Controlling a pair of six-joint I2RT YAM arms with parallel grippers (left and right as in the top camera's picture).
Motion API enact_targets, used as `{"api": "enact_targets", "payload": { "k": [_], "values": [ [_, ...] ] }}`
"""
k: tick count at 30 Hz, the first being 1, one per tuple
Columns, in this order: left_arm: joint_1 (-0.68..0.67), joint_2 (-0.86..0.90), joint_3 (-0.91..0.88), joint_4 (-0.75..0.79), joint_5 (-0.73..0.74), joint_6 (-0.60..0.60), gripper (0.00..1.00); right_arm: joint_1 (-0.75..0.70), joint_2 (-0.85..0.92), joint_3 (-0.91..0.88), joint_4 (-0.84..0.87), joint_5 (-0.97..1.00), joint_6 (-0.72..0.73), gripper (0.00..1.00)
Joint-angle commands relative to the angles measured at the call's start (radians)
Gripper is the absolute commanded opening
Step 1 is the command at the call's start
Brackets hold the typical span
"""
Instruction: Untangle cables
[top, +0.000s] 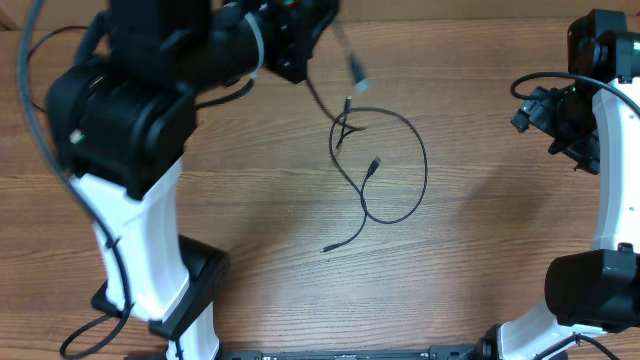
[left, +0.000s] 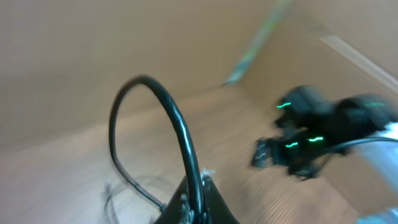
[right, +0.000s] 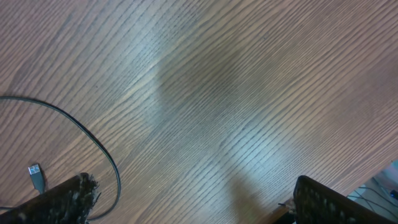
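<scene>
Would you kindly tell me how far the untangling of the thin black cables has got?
Partly done: the thin black cables lie as an open loop on the wooden table, not a tight bundle. In hand: one strand rises to the left gripper, though its grip is not visible. Left to do: strands overlap at a crossing, and the open right gripper holds nothing.

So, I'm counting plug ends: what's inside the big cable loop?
One small plug end lies on bare table inside the cables loop. Top left, a strand disappears behind the left arm, so its end is hidden.
</scene>
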Motion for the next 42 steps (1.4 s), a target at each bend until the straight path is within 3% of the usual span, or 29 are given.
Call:
{"api": "enact_targets", "payload": {
  "k": [1,3,5,7,19,24,31,36,38,40,42],
  "values": [
    [0.011,-0.006,0.005,-0.151,-0.346,-0.132,0.04,-0.002,-0.012,-0.002,0.004,0.018,-0.007,1.0],
    [0.011,-0.002,0.002,-0.202,-0.42,-0.138,0.04,-0.002,-0.012,-0.002,0.004,0.017,-0.006,1.0],
    [0.011,-0.002,-0.029,-0.202,-0.407,-0.07,0.04,-0.002,-0.012,-0.002,0.004,0.017,-0.006,1.0],
    [0.01,0.0,-0.061,-0.202,-0.404,-0.081,0.04,-0.002,-0.012,-0.002,0.004,0.017,-0.006,1.0],
    [0.012,0.0,-0.52,-0.202,-0.465,-0.081,0.04,-0.002,-0.012,-0.002,0.004,0.017,-0.007,1.0],
    [0.032,0.003,-0.745,-0.195,-0.666,-0.23,0.04,-0.002,-0.012,-0.002,0.004,0.017,-0.006,1.0],
    [0.148,0.009,-0.927,-0.096,-0.685,-0.233,0.04,-0.002,-0.012,-0.002,0.004,0.017,-0.006,1.0],
    [0.226,0.01,-1.035,0.014,-0.487,-0.125,0.04,-0.002,-0.012,-0.002,0.004,0.017,-0.006,1.0],
    [0.246,0.01,-1.062,0.075,-0.329,-0.011,0.04,-0.002,-0.012,-0.002,0.004,0.017,-0.006,1.0],
    [0.256,0.01,-1.074,0.133,-0.047,0.198,0.04,-0.002,-0.012,-0.002,0.004,0.017,-0.006,1.0],
    [0.254,0.01,-1.074,0.143,0.077,0.31,0.05,-0.002,-0.012,-0.002,0.004,0.017,-0.006,1.0]
  ]
}}
